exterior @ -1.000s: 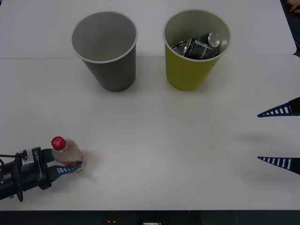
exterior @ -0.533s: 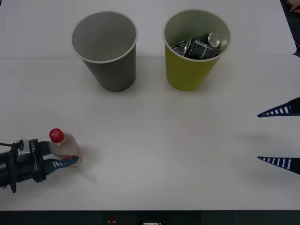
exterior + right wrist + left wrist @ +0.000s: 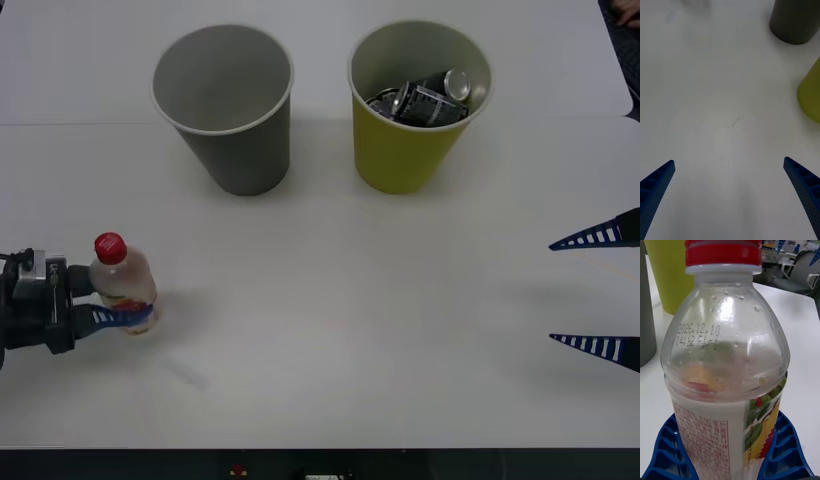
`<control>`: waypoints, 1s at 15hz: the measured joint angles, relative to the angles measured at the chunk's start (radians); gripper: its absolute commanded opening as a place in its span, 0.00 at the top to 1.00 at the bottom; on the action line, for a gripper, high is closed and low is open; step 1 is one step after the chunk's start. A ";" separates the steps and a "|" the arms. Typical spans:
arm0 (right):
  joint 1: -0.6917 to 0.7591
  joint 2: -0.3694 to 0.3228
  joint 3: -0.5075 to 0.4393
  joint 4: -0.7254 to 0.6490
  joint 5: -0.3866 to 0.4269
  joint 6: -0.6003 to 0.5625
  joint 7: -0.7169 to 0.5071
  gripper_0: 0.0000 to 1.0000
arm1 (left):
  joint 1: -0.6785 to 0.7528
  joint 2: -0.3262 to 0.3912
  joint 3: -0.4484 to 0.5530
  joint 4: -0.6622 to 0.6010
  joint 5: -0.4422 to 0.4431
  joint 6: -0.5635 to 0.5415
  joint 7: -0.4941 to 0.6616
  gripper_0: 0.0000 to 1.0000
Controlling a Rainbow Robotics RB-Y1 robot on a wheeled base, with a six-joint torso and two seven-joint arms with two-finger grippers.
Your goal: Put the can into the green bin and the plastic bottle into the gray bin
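Observation:
My left gripper (image 3: pixel 112 306) is shut on the plastic bottle (image 3: pixel 122 283) at the table's left edge, holding it upright. The bottle (image 3: pixel 726 363) is clear with a red cap and a fruit label, and blue fingers (image 3: pixel 784 450) clasp its lower body. The gray bin (image 3: pixel 226 108) stands at the back, left of centre, and looks empty. To its right stands the green bin (image 3: pixel 415 105) with crushed cans (image 3: pixel 425 98) lying inside. My right gripper (image 3: pixel 598 292) hangs open at the table's right edge; its fingers (image 3: pixel 805 187) are spread wide over bare table.
The white table (image 3: pixel 340 300) lies bare between the two grippers and in front of the bins. A dark front edge (image 3: pixel 320 462) runs along the near side. The gray bin (image 3: pixel 794 20) and the green bin (image 3: pixel 810 95) stand far ahead of the right gripper.
My left gripper has lifted the bottle off the table and carried it toward the back and slightly left, keeping it about upright. The right arm has not moved.

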 measured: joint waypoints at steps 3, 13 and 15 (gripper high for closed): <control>0.000 0.000 0.000 0.000 0.000 0.000 0.000 0.00 | 0.003 -0.001 0.112 -0.073 -0.133 0.000 0.160 1.00; 0.000 0.000 0.000 0.000 0.000 0.000 0.000 0.00 | 0.002 0.000 0.415 -0.416 -0.530 0.006 0.750 1.00; 0.000 0.000 0.000 0.000 0.000 0.000 0.000 0.00 | -0.018 -0.001 0.442 -0.491 -0.589 0.006 0.886 1.00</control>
